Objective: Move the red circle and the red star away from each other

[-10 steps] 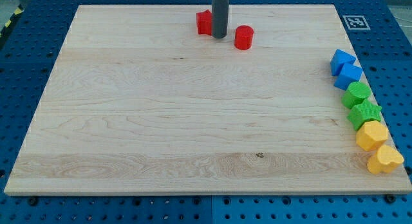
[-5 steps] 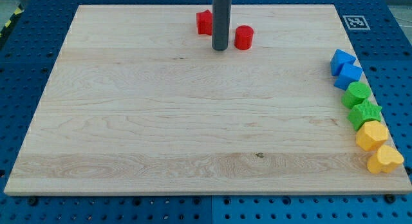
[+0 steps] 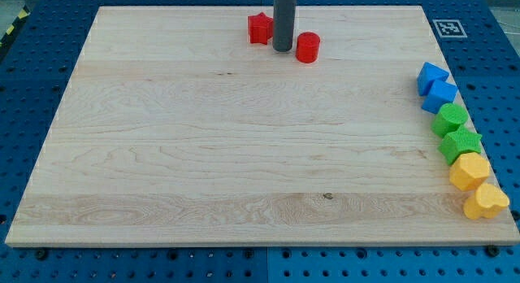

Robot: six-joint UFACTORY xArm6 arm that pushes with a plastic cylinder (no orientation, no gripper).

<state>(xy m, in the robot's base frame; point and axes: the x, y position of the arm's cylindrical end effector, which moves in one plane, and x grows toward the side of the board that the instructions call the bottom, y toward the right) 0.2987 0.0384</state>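
Wooden board (image 3: 203, 153), bare across its left, centre and bottom. Near the top edge, left to right: red star (image 3: 259, 28), my tip (image 3: 283, 50) standing between the two red blocks, red circle (image 3: 308, 48) just beside the tip. The rod carries no hand or jaws and holds nothing. Along the right edge, a column of six blocks: two blue (image 3: 431, 76) (image 3: 441, 95), two green (image 3: 449, 119) (image 3: 460, 142), two yellow (image 3: 470, 171) (image 3: 486, 202). Red blocks: two.
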